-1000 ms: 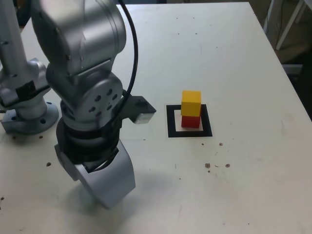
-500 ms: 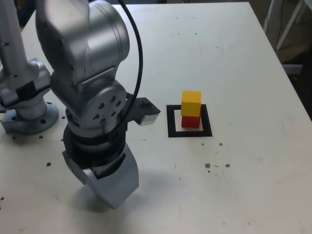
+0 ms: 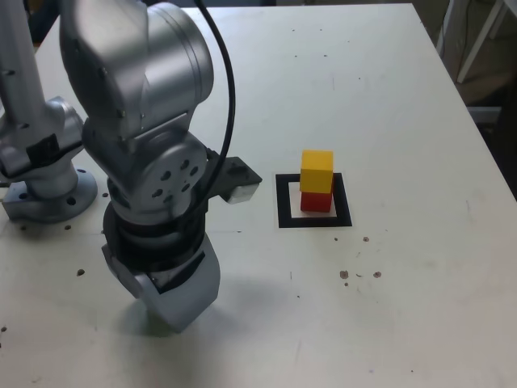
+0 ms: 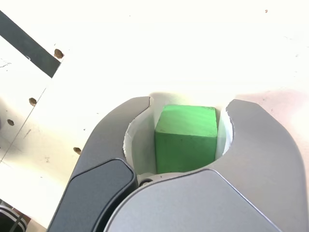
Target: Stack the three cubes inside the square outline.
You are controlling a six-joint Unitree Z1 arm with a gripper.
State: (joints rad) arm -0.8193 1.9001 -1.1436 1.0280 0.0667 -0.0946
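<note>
Clasping the green cube (image 4: 186, 145) between both sides of our gripper (image 4: 191, 101), we hold it over the worktop (image 3: 404, 267), toward the near-left corner in the exterior view; we cannot tell whether it touches the surface. Well apart from it, toward the worktop's middle, the red cube (image 3: 316, 202) sits inside the square outline (image 3: 286, 218), with the yellow cube (image 3: 317, 171) resting on top.
</note>
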